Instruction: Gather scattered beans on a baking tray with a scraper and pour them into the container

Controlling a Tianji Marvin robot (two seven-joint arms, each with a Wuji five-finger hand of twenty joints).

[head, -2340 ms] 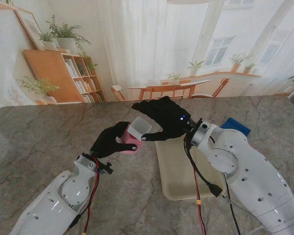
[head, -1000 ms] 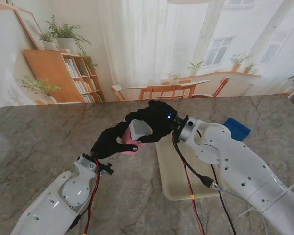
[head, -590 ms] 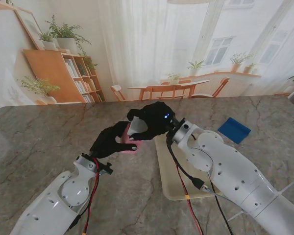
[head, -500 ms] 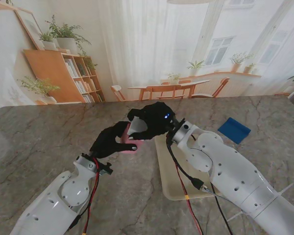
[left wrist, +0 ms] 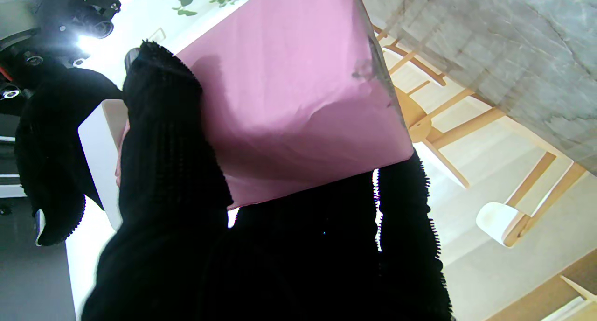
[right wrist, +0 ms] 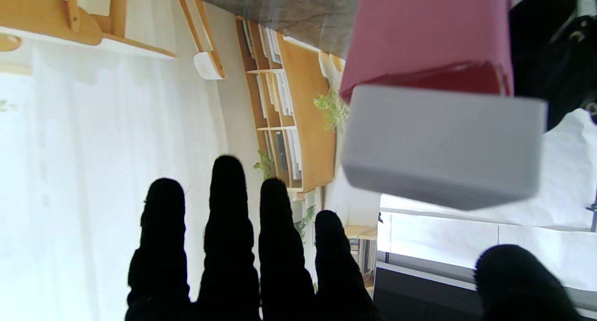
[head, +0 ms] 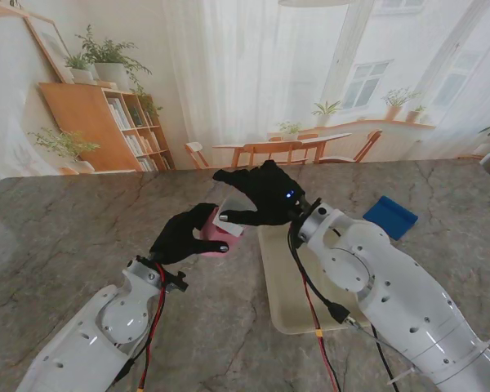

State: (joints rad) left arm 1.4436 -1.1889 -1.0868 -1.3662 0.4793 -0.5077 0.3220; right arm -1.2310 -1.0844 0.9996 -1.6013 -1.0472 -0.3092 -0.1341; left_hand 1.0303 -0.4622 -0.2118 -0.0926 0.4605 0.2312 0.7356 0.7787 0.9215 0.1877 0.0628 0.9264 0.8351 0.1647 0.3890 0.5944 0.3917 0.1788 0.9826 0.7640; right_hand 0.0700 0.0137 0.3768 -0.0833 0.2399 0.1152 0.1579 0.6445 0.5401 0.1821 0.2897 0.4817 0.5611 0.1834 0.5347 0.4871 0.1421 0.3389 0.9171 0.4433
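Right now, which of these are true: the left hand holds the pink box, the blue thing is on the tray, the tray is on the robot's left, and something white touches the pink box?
1. The left hand grips the pink container. True.
2. The blue scraper lies on the baking tray. False: it lies on the table, apart from the tray, on its right.
3. The tray lies left of the container. False: it lies to the right, under the right arm.
4. A white piece sits against the pink container. True.
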